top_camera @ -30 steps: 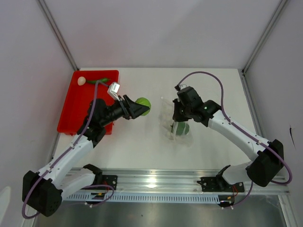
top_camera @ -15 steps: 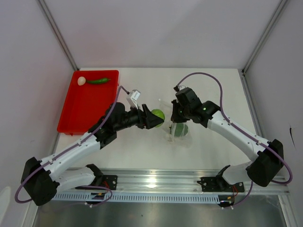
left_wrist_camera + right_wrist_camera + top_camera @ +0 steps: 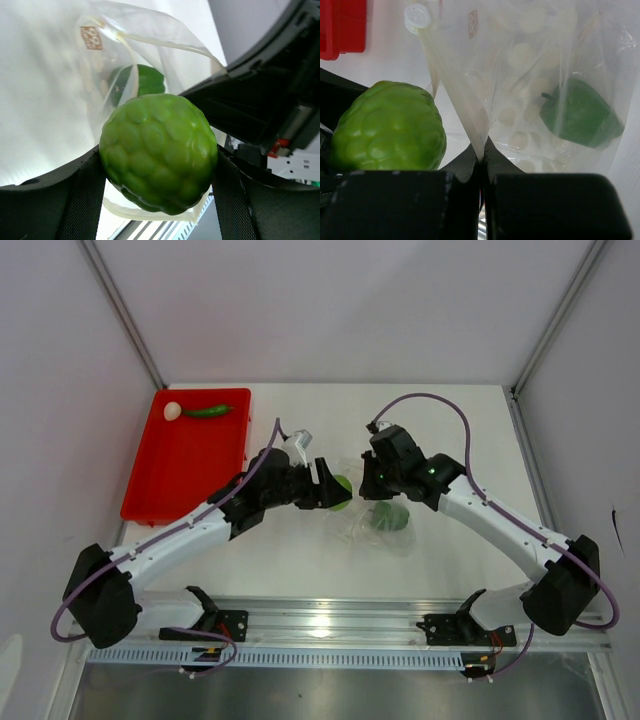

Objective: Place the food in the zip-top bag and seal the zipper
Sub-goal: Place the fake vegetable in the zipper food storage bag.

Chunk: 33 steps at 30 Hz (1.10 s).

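Note:
My left gripper [image 3: 338,491] is shut on the lime-green ball [image 3: 341,489], bumpy and round, and holds it at the open mouth of the clear zip-top bag [image 3: 385,525]. It fills the left wrist view [image 3: 159,152] and shows in the right wrist view [image 3: 387,127]. My right gripper [image 3: 370,483] is shut on the bag's mouth edge [image 3: 472,125], holding it up. A dark green pepper piece [image 3: 580,117] lies inside the bag; it shows in the top view [image 3: 386,517]. The small white ball [image 3: 173,411] and a green stemmed pepper [image 3: 208,411] lie in the red tray [image 3: 180,465].
The red tray sits at the far left of the white table [image 3: 460,430]. A metal rail [image 3: 330,625] runs along the near edge. Grey walls and frame posts close the back and sides.
My left gripper has carried the lime-green ball rightward from near the tray to the bag's mouth. My right gripper has stayed shut on the bag edge, barely moving.

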Each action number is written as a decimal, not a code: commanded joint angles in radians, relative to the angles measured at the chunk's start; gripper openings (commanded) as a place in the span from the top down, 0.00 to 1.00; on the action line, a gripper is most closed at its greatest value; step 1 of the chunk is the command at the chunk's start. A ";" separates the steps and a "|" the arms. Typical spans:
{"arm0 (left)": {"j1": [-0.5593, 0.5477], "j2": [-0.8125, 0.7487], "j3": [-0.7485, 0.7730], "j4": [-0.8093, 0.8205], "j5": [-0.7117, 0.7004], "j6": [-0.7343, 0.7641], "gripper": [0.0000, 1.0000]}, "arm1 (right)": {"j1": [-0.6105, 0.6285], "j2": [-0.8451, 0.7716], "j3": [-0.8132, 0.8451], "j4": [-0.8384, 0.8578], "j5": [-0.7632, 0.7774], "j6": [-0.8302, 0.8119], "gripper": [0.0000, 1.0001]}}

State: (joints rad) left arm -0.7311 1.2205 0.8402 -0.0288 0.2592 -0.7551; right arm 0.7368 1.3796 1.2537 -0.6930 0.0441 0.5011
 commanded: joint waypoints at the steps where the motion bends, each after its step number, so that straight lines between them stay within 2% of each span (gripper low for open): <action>1: -0.019 0.017 0.103 -0.115 -0.081 0.010 0.92 | 0.009 -0.047 0.053 -0.008 -0.001 0.013 1.00; 4: -0.034 0.045 0.158 -0.202 -0.130 0.046 0.89 | 0.009 -0.050 0.058 -0.011 -0.004 0.017 1.00; 7: -0.044 0.066 0.174 -0.221 -0.146 0.063 0.83 | 0.009 -0.053 0.067 -0.011 -0.007 0.017 1.00; 11: -0.048 0.076 0.163 -0.191 -0.110 0.074 0.66 | 0.009 -0.047 0.081 -0.017 -0.004 0.011 1.00; 13: -0.057 0.076 0.168 -0.200 -0.116 0.088 0.54 | 0.009 -0.048 0.082 -0.017 0.000 0.011 1.00; 15: -0.062 0.065 0.163 -0.209 -0.138 0.099 0.39 | 0.009 -0.048 0.082 -0.022 0.002 0.008 1.00; 16: -0.060 0.057 0.162 -0.209 -0.144 0.105 0.01 | 0.009 -0.051 0.082 -0.022 0.005 0.010 1.00; 23: -0.068 -0.104 0.062 -0.115 -0.199 0.154 0.00 | 0.007 -0.060 0.076 -0.034 0.023 0.004 1.00; 28: -0.068 -0.200 0.047 -0.128 -0.253 0.191 0.01 | 0.007 -0.067 0.069 -0.033 0.025 0.005 1.00; 33: -0.067 -0.219 0.063 -0.170 -0.339 0.174 0.00 | 0.007 -0.077 0.056 -0.034 0.027 0.007 1.00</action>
State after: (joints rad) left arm -0.7918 1.0077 0.8955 -0.1894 -0.0044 -0.6003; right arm 0.7387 1.3392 1.2877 -0.7357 0.0490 0.5037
